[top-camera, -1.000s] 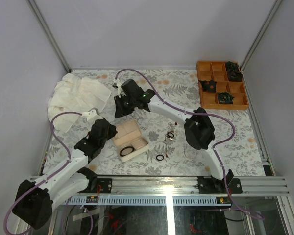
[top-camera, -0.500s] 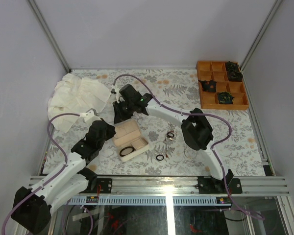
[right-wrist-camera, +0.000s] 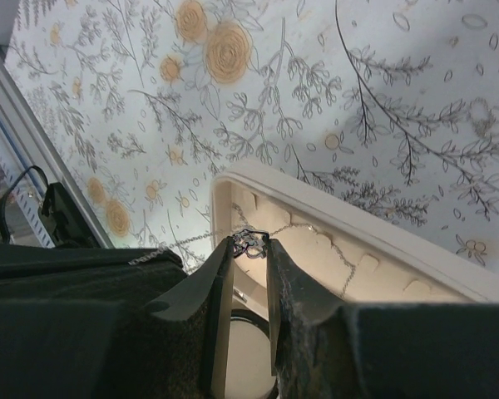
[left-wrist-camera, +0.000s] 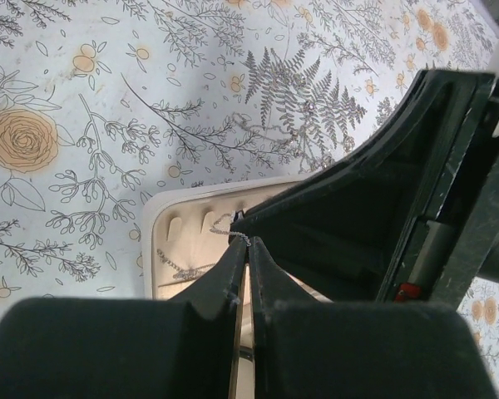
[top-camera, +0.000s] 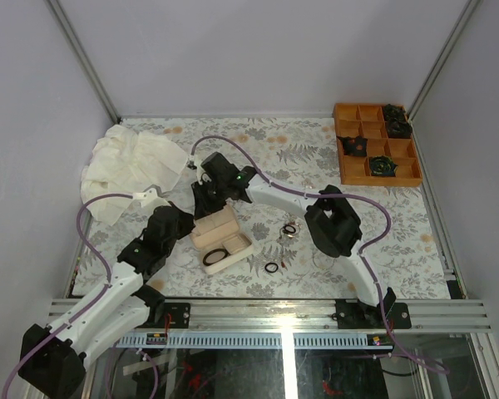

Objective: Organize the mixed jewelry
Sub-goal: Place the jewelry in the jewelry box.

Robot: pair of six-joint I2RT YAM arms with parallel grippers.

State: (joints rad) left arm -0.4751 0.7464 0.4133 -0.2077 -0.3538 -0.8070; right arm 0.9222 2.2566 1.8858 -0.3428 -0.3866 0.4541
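Note:
A beige jewelry box point(top-camera: 243, 241) lies open mid-table with a black bangle point(top-camera: 215, 256) in its base. A thin silvery chain point(left-wrist-camera: 175, 270) is draped over the notched lid point(right-wrist-camera: 374, 241). My left gripper point(left-wrist-camera: 248, 243) is shut on one end of the chain at the lid's left side point(top-camera: 185, 223). My right gripper point(right-wrist-camera: 250, 245) is closed on the chain's small dark pendant point(right-wrist-camera: 251, 240) just above the lid's back edge point(top-camera: 205, 202). More of the mixed jewelry point(top-camera: 289, 229) and a black ring point(top-camera: 271, 268) lie on the floral cloth to the right of the box.
An orange compartment tray point(top-camera: 347, 110) with dark rosette-like items stands at the back right. A crumpled white cloth point(top-camera: 133, 162) lies at the back left. The right arm's elbow point(top-camera: 333, 220) hangs over the cloth just right of the loose pieces.
The right gripper has come nearer and lower, onto the box lid. The left arm has shifted slightly toward the near edge. Both grips are unchanged.

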